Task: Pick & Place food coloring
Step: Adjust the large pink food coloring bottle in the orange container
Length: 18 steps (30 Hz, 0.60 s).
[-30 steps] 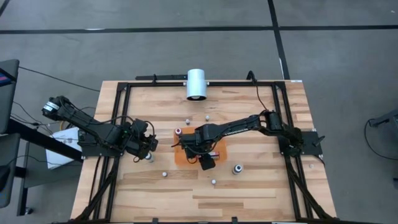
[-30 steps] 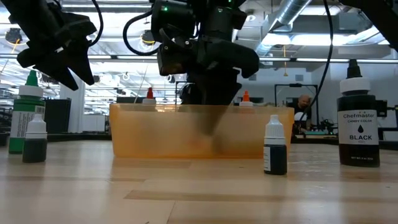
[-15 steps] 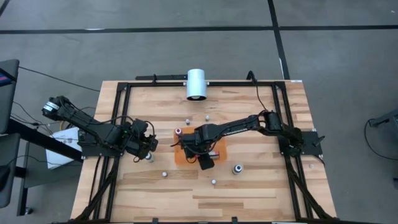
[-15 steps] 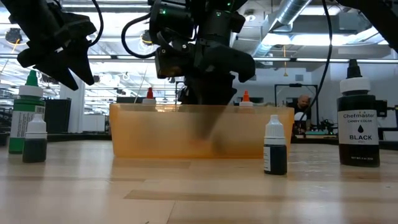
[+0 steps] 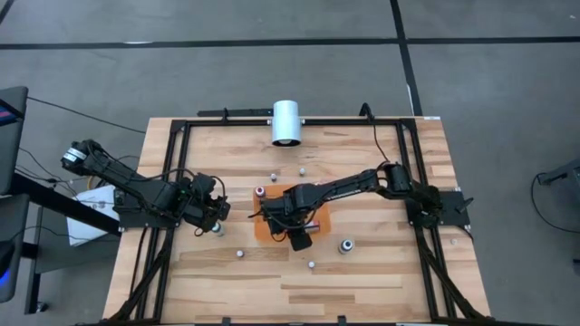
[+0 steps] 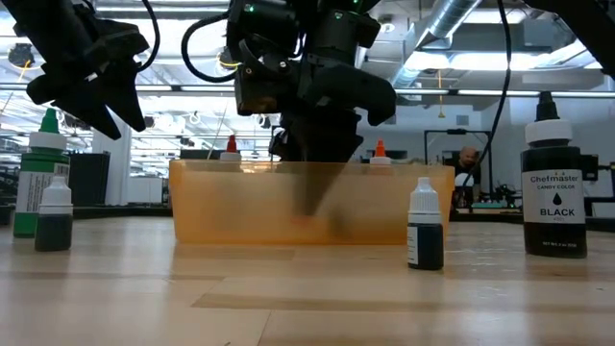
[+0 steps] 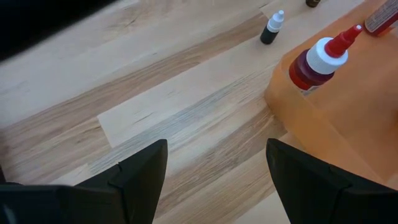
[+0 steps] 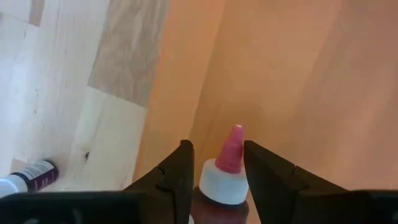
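Bottle [image 8: 222, 180] of red food coloring sits not yet gripped between my part-open right gripper [image 8: 215, 171] fingers, lowered inside the orange tray [image 8: 292, 81] and nudged slightly sideways since a moment ago, so a grip looks close; left gripper [image 7: 214, 171] hangs open nearby.

A robotics lab or industrial workshop is indicated. A wooden table [image 5: 362, 272] framed by black rails [image 5: 299, 121] is set on a bare grey concrete floor [image 5: 181, 54] marked with dark lines, and exposed ducts [image 6: 461, 24] and strip lighting are seen overhead in the low view (a person [image 6: 470, 159] is seated far back among workbenches).
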Each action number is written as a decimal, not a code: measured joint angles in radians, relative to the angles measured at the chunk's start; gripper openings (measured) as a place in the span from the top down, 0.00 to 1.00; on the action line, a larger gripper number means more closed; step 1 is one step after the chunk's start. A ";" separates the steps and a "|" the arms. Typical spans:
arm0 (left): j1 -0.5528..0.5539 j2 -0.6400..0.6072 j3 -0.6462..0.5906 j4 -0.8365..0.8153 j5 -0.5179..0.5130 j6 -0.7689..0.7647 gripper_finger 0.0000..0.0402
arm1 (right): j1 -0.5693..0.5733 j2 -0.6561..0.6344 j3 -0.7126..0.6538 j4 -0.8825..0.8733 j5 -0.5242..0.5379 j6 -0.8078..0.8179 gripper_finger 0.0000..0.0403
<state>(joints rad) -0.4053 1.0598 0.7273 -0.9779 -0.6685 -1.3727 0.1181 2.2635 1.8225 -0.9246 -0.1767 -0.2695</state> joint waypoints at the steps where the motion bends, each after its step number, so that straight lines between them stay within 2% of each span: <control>1: 0.000 0.000 0.000 0.000 0.000 0.000 0.34 | 0.000 0.000 0.000 -0.001 0.000 0.000 0.68; 18: 0.000 0.000 0.000 0.000 -0.001 0.000 0.34 | -0.001 0.000 -0.017 0.021 0.026 0.000 0.69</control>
<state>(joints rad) -0.4049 1.0598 0.7273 -0.9775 -0.6697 -1.3727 0.1173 2.2631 1.8053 -0.9034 -0.1509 -0.2699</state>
